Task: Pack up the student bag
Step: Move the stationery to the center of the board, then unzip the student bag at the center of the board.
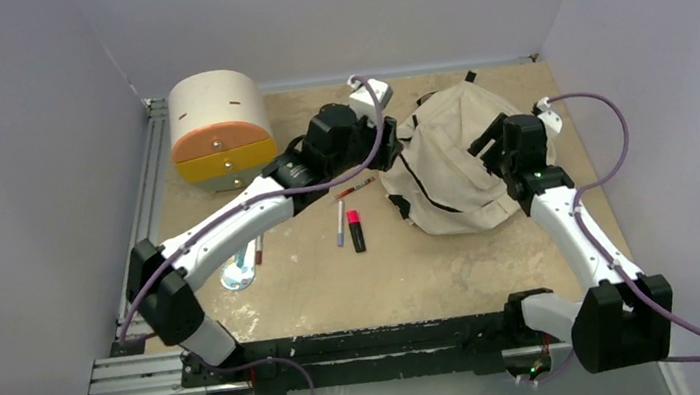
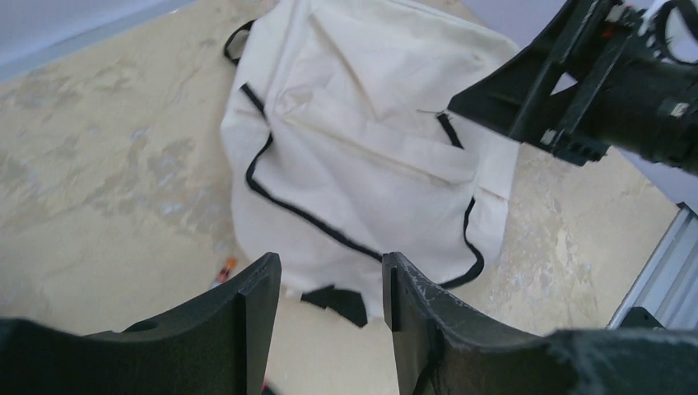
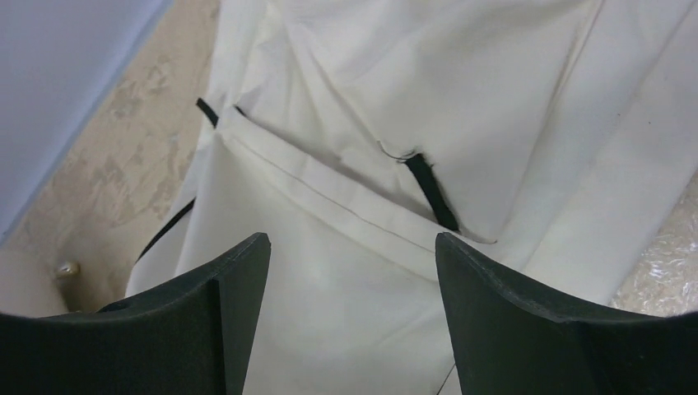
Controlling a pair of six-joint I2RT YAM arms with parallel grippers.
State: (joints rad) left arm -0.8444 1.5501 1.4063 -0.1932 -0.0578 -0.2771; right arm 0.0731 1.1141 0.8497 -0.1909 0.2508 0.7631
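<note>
Parted wide and empty, the right gripper (image 3: 352,247) is held just above the student bag (image 1: 452,160), which is slumped near the far right corner of the table (image 1: 415,270); the left gripper (image 2: 329,267), half spread and also empty, is poised beside it. No opening is seen and pens (image 1: 356,230) are left loose mid-table, so bag-opening is judged in hand: fabric by the zipper (image 2: 304,216) must be pinched next.

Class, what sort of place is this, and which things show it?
Probably a robotics lab test cell: plain partition walls around a table, an aluminium rail frame, plus a left arm and a right arm bolted on.
</note>
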